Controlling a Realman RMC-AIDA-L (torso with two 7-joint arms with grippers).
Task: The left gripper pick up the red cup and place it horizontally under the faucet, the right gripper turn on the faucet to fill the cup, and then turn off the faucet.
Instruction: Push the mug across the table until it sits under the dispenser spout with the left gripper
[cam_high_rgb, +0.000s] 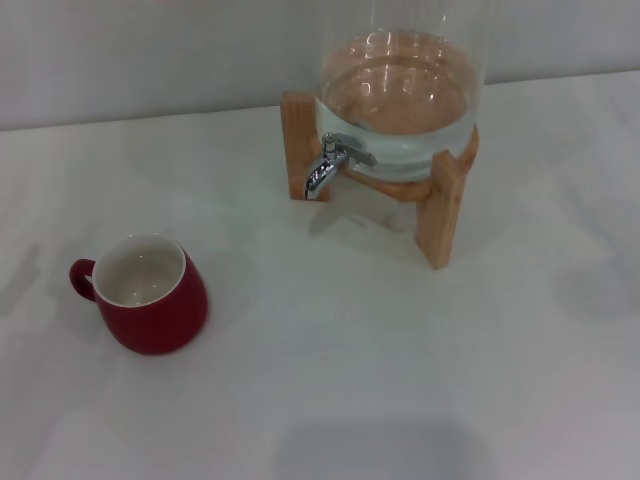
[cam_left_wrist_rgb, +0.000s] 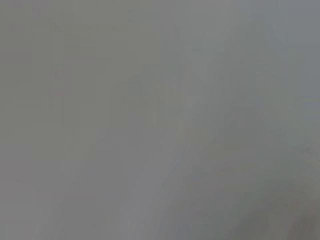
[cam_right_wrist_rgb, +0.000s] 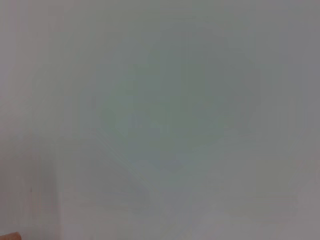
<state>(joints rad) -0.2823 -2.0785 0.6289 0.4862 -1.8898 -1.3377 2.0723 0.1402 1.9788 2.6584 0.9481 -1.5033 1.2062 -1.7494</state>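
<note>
Red mug and water dispenser on a white surface, neither end effector in view.
The squat dark-red ceramic cup stands upright near the surface's left edge, cream inside showing, handle toward that edge. The chrome faucet juts from the clear glass dispenser in its wooden stand near the far edge, well apart from the cup.

The red cup looks like glazed ceramic, glossy outside and cream within. The faucet is shiny chrome metal on a clear glass jar in a pale wooden stand. The white tabletop is smooth and matt.
</note>
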